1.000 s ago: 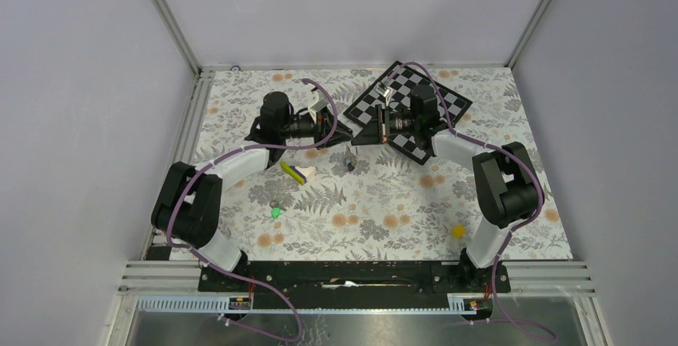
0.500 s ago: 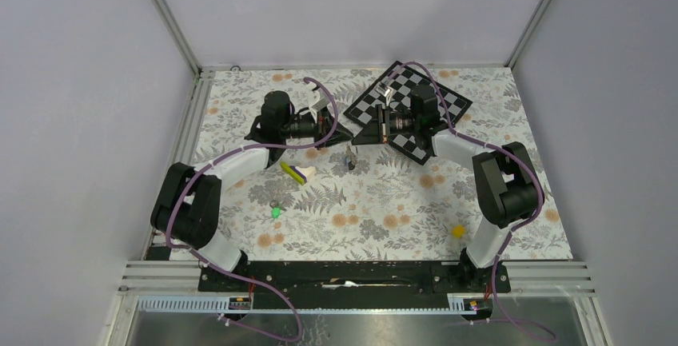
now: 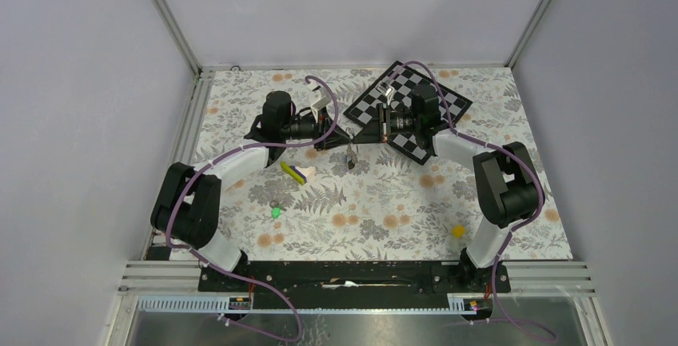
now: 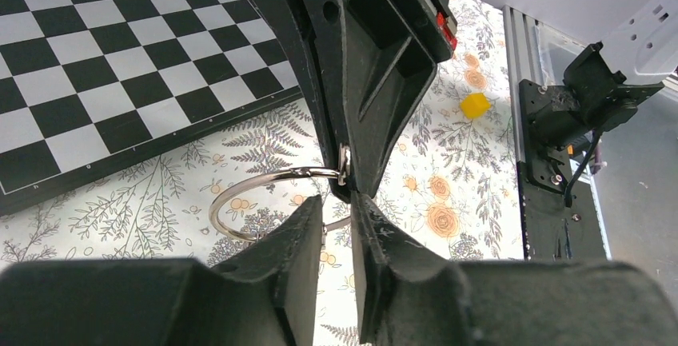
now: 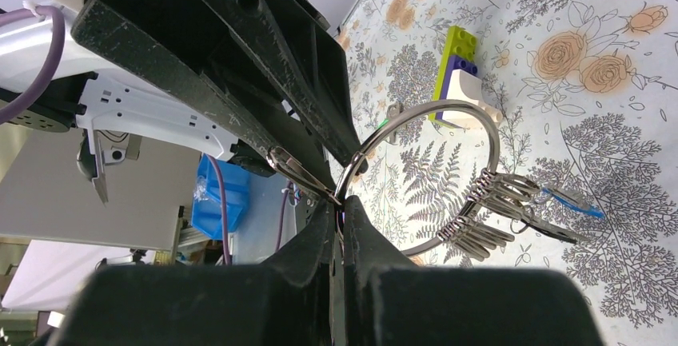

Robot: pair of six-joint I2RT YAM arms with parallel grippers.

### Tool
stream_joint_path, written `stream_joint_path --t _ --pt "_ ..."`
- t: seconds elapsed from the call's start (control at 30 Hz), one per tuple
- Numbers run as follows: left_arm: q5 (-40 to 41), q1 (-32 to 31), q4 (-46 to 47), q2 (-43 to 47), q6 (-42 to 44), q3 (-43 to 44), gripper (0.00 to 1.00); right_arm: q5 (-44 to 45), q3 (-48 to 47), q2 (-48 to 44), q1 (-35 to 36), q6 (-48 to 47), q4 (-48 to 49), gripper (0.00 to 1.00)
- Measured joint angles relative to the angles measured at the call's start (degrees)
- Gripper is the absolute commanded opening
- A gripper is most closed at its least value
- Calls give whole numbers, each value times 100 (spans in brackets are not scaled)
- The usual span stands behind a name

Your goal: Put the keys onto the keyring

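The silver keyring (image 3: pixel 350 154) hangs well above the table between the two arms. My right gripper (image 5: pixel 341 206) is shut on its wire (image 5: pixel 493 142), and its tip shows from the other side too (image 4: pixel 345 172). Keys with small wire loops (image 5: pixel 488 190) hang on the ring, one with a blue head (image 5: pixel 572 202). My left gripper (image 4: pixel 339 210) faces the right one tip to tip. Its jaws stand a narrow gap apart, and the ring (image 4: pixel 272 175) crosses just beyond them. A green key (image 3: pixel 275 212) lies alone on the floral cloth, nearer the left arm's base.
A black-and-white checkerboard (image 3: pixel 416 98) lies at the back right, under the right arm's wrist. A yellow-white-purple wedge block (image 3: pixel 297 173) sits just near-left of the ring. A small yellow cube (image 3: pixel 457 232) rests by the right arm's base. Grey walls close in both sides.
My left gripper has hardly moved, still at the right gripper's tip. The right arm and the ring have hardly moved.
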State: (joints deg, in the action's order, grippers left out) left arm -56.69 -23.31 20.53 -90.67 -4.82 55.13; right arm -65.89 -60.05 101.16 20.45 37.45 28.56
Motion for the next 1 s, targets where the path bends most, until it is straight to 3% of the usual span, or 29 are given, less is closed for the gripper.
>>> stream_joint_path --t 1.0 --pt "-11 -26 490 -57 -560 111 22 9 0 0 0 -227 -216 0"
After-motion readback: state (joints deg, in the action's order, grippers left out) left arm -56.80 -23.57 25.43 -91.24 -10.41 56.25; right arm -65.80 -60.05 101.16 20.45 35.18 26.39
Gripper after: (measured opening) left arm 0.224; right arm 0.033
